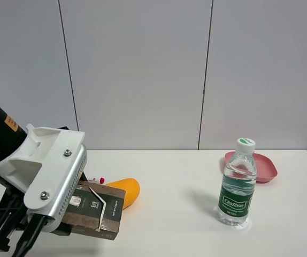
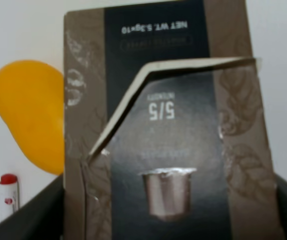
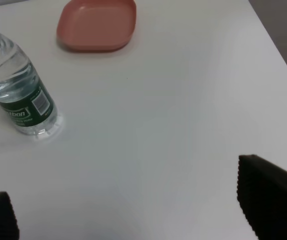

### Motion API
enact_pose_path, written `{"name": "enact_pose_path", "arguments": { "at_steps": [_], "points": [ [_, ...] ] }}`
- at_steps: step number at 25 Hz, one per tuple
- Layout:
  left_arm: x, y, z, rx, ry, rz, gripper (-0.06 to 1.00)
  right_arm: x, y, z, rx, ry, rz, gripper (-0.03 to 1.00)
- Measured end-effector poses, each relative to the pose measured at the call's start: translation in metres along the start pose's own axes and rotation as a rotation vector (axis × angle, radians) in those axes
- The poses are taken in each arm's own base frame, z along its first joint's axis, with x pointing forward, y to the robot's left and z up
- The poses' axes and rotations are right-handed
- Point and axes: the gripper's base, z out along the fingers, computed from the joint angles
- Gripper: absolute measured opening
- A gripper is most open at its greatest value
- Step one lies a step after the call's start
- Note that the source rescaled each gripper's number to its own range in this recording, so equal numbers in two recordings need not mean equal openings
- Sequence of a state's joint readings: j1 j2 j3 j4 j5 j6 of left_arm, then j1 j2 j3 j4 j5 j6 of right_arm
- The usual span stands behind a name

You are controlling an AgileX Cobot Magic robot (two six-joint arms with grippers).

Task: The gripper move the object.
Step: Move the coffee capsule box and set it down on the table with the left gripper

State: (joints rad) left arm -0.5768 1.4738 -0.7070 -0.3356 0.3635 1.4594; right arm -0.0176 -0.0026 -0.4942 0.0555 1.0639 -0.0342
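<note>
The object, a long brown cardboard box [image 1: 97,210] with a black printed top and a torn flap, is held up above the front left of the white table. It fills the left wrist view [image 2: 163,100]. My left gripper [image 2: 168,215] has a black finger against each long side of the box and is shut on its near end. In the exterior high view the gripper [image 1: 62,227] is mostly hidden under the white wrist camera mount. My right gripper [image 3: 133,210] is open and empty above bare table and does not show in the exterior high view.
An orange-yellow mango [image 1: 128,190] lies just behind the box, also in the left wrist view [image 2: 31,115]. A red-capped marker [image 2: 9,192] lies beside it. A water bottle [image 1: 238,184] stands at the right, with a pink plate [image 1: 263,168] behind it.
</note>
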Motion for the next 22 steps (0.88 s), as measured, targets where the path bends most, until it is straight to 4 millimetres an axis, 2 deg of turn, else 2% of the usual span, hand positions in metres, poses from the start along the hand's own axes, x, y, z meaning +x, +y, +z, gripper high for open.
{"name": "enact_pose_path", "arguments": {
  "at_steps": [4, 11, 22],
  "points": [
    [0.0, -0.001, 0.005, 0.017, -0.006, -0.021, 0.0, 0.0, 0.0, 0.0, 0.0, 0.0, 0.0, 1.0],
    [0.016, 0.0, 0.02, 0.057, 0.027, -0.103, 0.0, 0.0, 0.0, 0.0, 0.0, 0.0, 0.0, 1.0],
    [0.016, -0.002, 0.036, 0.087, -0.009, -0.06, 0.0, 0.0, 0.0, 0.0, 0.0, 0.0, 0.0, 1.0]
  ]
}}
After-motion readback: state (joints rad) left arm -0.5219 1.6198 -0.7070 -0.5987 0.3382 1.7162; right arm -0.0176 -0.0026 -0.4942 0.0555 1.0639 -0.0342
